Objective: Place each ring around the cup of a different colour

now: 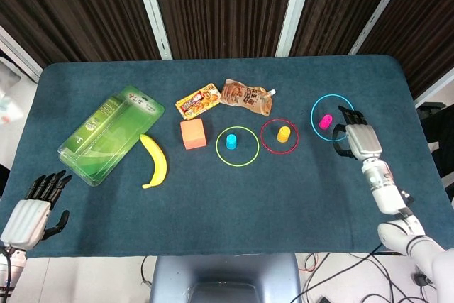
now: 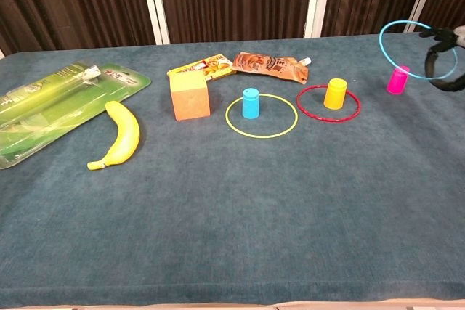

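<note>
My right hand [image 1: 355, 136] [image 2: 445, 52] holds the blue ring [image 1: 316, 104] [image 2: 396, 29] in the air, and the ring hangs over the pink cup [image 1: 325, 121] [image 2: 397, 79] at the right of the table. A yellow ring [image 1: 237, 146] [image 2: 261, 116] lies around the blue cup [image 1: 231, 140] [image 2: 251, 102]. A red ring [image 1: 267, 144] [image 2: 311, 107] lies around the yellow cup [image 1: 284, 133] [image 2: 335, 93]. My left hand [image 1: 32, 211] hangs over the near left corner with nothing in it, fingers apart; it shows only in the head view.
A banana [image 1: 155, 161] [image 2: 122, 133], an orange cube [image 1: 193, 133] [image 2: 189, 94], two snack packets [image 1: 198, 100] [image 1: 245, 96] and a green blister pack [image 1: 110, 133] [image 2: 51, 105] lie on the left and middle of the blue table [image 1: 234, 204].
</note>
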Tool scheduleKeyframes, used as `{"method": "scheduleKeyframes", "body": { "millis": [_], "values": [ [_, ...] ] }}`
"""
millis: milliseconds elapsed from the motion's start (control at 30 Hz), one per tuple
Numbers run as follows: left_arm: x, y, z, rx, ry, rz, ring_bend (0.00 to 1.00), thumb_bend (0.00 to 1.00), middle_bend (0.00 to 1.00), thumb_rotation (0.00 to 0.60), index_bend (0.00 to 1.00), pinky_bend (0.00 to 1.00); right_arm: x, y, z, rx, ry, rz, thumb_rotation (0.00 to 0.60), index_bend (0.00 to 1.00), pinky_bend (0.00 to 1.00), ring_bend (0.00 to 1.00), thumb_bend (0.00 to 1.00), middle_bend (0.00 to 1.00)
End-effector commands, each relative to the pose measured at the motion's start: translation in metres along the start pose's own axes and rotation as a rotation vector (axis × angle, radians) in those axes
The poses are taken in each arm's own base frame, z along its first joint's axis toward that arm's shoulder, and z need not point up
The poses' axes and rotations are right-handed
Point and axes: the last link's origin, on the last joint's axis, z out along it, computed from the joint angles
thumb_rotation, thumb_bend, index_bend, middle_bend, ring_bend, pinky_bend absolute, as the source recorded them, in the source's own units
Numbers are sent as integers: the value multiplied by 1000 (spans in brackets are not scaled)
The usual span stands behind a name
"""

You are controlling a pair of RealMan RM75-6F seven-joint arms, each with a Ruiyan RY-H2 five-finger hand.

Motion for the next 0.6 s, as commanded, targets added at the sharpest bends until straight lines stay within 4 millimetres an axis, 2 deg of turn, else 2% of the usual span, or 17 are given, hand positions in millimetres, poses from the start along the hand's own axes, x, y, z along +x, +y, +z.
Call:
{"method": "scheduleKeyframes", "body": {
  "millis": [33, 200, 300, 500, 600],
  "values": [
    [0, 0, 0, 1, 2, -1, 0, 479, 0, 600, 0, 50, -4, -6, 14, -23, -15, 0, 600, 746, 0, 0, 499, 120],
    [2, -1, 1, 5, 8, -4, 0, 479, 0, 600, 0, 50, -8, -4, 13, -32, -34, -38, 600, 607, 0, 0, 499, 116],
    [2, -1, 1, 2, 5, -5, 0, 479, 0, 600, 0, 50, -6, 0, 8, -44, -16, -42, 600, 462, 0, 0, 499, 96],
    [1, 0, -1, -7, 4, -5, 0, 479, 0, 600, 0, 50, 2, 8, -4, -55, 9, -8, 600, 406, 0, 0, 499, 85],
    [3, 1, -3, -7, 12, -5, 0, 479, 0, 600, 0, 50, 8, 9, -29, -17, 56, 32, 600, 383, 0, 0, 499, 77]
  ]
}}
